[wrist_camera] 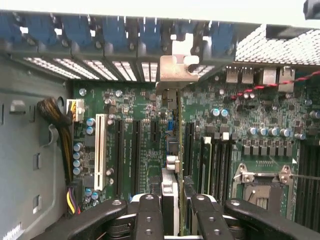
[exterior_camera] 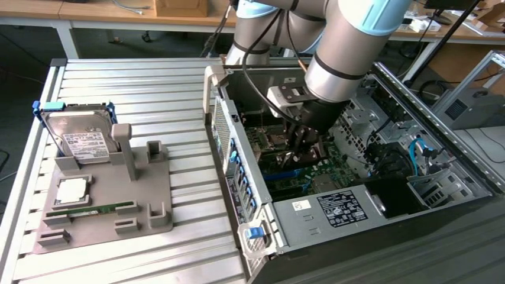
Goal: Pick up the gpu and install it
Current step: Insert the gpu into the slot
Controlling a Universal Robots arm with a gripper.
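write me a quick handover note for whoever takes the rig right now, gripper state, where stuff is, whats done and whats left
Gripper: down inside the open computer case, shut on the gpu, which it holds edge-on over the motherboard.
Gpu: its metal bracket sits at the rear slot openings; whether the card is fully seated in its slot cannot be told.
Done: the gpu is picked up and brought into the case.
Left: seating is unconfirmed and the gripper has not let go.
Elsewhere: hard drive and memory stick sit on the grey holder outside the case.
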